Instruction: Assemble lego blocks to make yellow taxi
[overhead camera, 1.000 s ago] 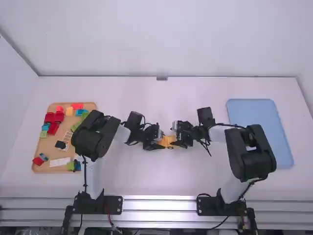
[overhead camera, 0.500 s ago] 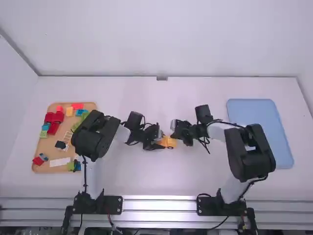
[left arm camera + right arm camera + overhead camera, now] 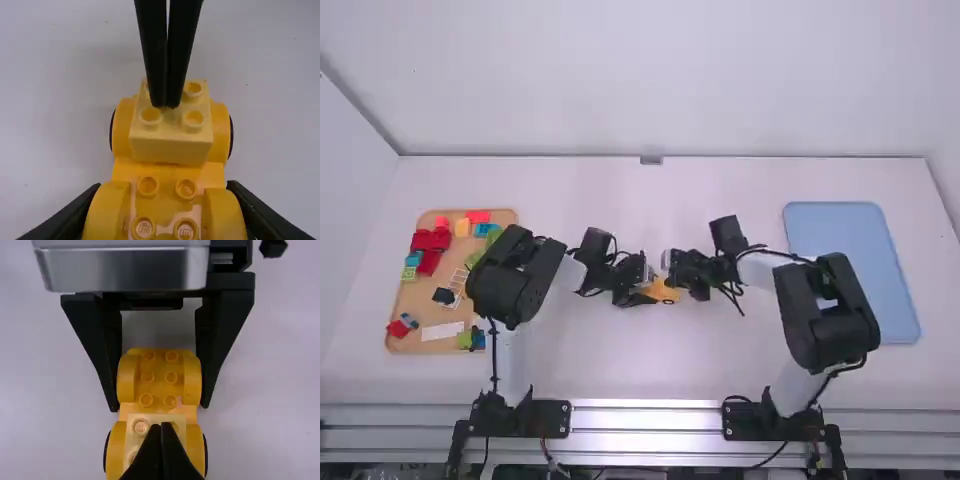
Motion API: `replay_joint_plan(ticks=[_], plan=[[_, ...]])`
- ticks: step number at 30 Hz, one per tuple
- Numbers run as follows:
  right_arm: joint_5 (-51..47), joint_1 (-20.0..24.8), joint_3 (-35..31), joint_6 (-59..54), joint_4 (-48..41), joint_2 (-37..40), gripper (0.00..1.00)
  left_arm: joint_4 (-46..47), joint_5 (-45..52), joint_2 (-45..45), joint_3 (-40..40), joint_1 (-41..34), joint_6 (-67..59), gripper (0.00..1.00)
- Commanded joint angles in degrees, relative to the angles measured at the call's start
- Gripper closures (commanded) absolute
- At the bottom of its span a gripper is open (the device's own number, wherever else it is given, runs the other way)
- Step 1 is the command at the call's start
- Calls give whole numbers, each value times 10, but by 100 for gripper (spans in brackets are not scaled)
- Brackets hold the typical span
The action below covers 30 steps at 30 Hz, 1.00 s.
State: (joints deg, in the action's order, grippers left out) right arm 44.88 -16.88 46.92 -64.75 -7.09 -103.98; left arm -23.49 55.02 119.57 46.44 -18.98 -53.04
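My left gripper (image 3: 642, 292) is at the table's middle, shut on one end of the yellow car base (image 3: 666, 291); in the left wrist view the left gripper (image 3: 162, 220) has its fingers either side of the base's fenders (image 3: 106, 212). A pale yellow block (image 3: 171, 139) sits on the base's other end. My right gripper (image 3: 678, 280) is over that end. Seen in the right wrist view, the right gripper (image 3: 161, 432) has its fingertips together on top of the pale yellow block (image 3: 136, 435), with nothing between them.
A tan tray (image 3: 410, 320) of loose coloured blocks lies at the left, partly under the left arm. A blue tray (image 3: 845, 235) lies at the right, beside the right arm.
The right gripper has moved a little to the left, over the car base. My left arm has kept still, holding the base.
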Motion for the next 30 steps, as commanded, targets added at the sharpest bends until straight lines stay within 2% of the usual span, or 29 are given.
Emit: replay_joint_plan(ticks=[1,10,17,21,28,30], plan=[[-12,-3,-4,-2,-7,-6,100,6,-20,7,-10,-5,-4,43],[-22,-5,-5,-2,-15,-6,100,5,-20,7,-10,-2,-3,43],[-89,-30,-5,4,-40,-6,100,5,-21,7,-10,-5,-3,43],[-92,-43,-5,9,-37,-6,100,5,-20,7,-10,-5,-4,44],[-94,-31,-21,9,-45,-6,100,5,-21,7,-10,-1,-3,46],[-94,-20,-44,28,-20,-6,100,5,-20,7,-10,-5,-4,46]])
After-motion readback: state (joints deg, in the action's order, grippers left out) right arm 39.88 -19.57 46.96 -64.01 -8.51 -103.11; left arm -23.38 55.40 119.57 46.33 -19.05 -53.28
